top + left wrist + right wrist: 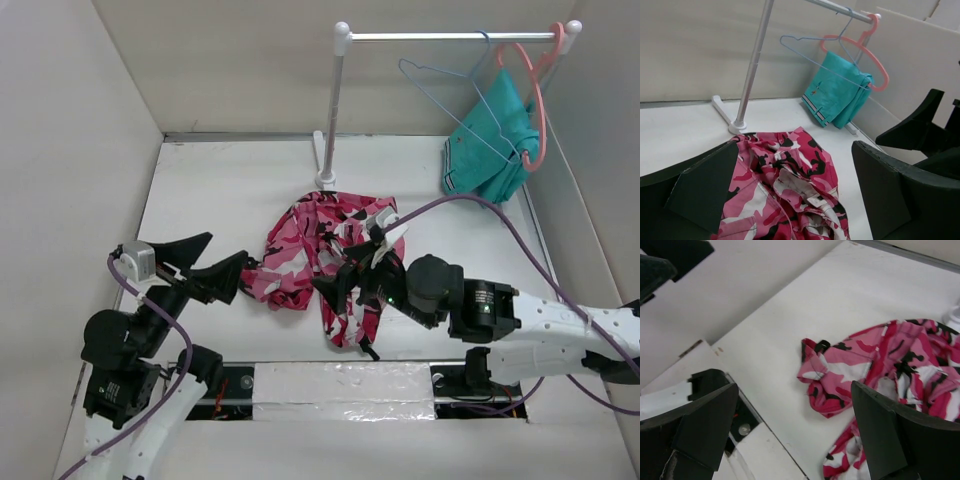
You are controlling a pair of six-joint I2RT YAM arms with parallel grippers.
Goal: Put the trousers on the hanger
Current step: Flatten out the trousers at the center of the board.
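On the table [230,190], trousers [300,250] lie crumpled.

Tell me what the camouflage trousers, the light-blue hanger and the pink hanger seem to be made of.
Trousers: soft matte woven cloth; they lie crumpled in folds. Light-blue hanger: thin wire, probably coated metal; very slim with sharp bends. Pink hanger: likely smooth plastic; thicker, rounded bar.

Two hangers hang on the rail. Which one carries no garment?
The thin light-blue wire hanger, which is bare; the thicker salmon-pink hanger beside it holds the folded teal garment.
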